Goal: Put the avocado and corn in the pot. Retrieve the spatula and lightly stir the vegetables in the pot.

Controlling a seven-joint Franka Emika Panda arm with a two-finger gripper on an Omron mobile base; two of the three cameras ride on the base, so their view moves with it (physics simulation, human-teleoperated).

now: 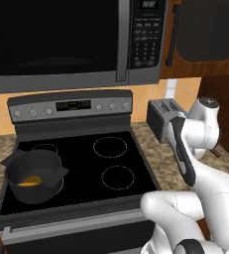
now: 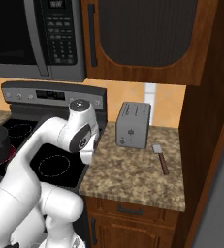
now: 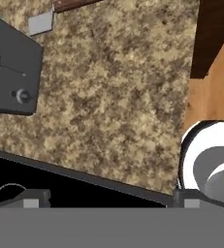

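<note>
On the far left of the stove [image 1: 76, 163], the pot [image 1: 34, 176] sits over the front left burner, with something yellow-orange lying in its bottom, most likely the corn; the avocado cannot be made out inside it. Judging by that, the loading step looks finished or nearly so, and fetching the spatula is the step in hand.

Moving right, past the stove's edge, comes the speckled counter [image 2: 133, 177], with the toaster [image 2: 132, 125] standing toward the wall. The gripper [image 3: 108, 196] hovers above the seam between stove and counter, looking straight down; its two fingertips [image 3: 33, 197] stand far apart with nothing between them, so it is spread wide and empty.

Further right again lies the spatula [image 2: 160, 158], flat on the counter just beyond the toaster, close to the tall wooden cabinet side [image 2: 200, 145]. Its pale blade points toward the wall and its brown handle runs back toward the counter's front edge. From the gripper the tool therefore lies to the right and slightly farther back, well apart, with the toaster near the direct line.

The right base view shows the whole spatula; the hand view catches its blade [image 3: 40, 22] and a stub of handle at its top edge. The left base view alone shows the pot's contents.
</note>
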